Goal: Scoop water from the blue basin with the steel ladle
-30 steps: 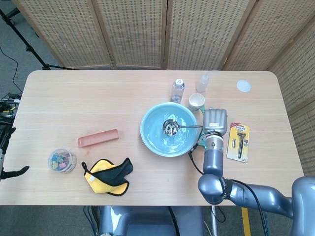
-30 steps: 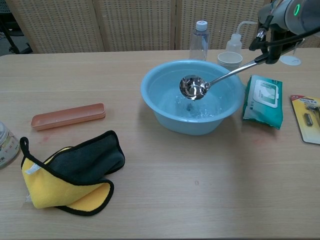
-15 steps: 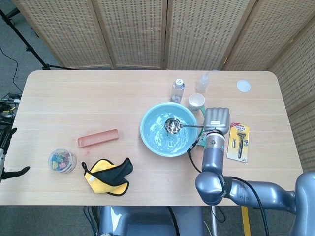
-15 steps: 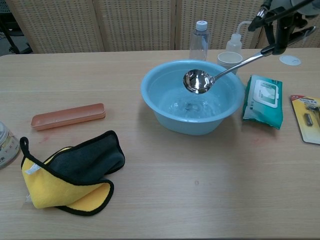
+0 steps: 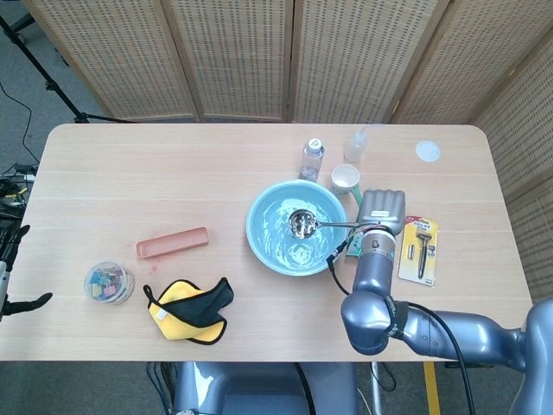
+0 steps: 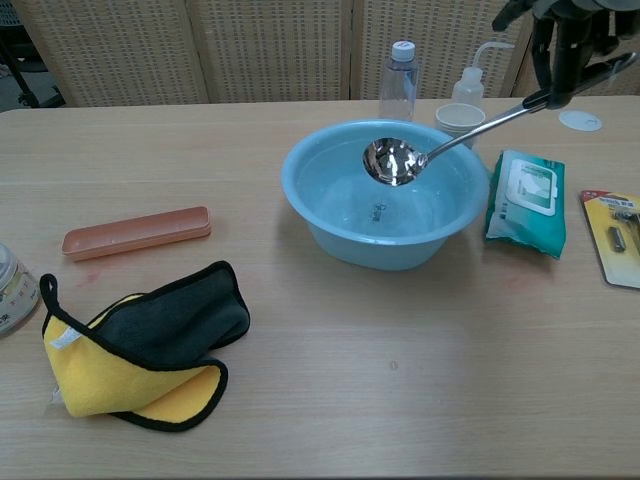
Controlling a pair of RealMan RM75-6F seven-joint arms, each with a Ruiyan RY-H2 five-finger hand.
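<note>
Wooden table (image 6: 400, 400), woven screens behind. My right hand (image 5: 380, 210) grips the steel ladle (image 6: 392, 162) by its handle, bowl raised over the blue basin (image 6: 310, 200), right of centre. Tilting may spill its water. The ladle is shiny and dripping. My left hand is open at the table's left edge.
</note>
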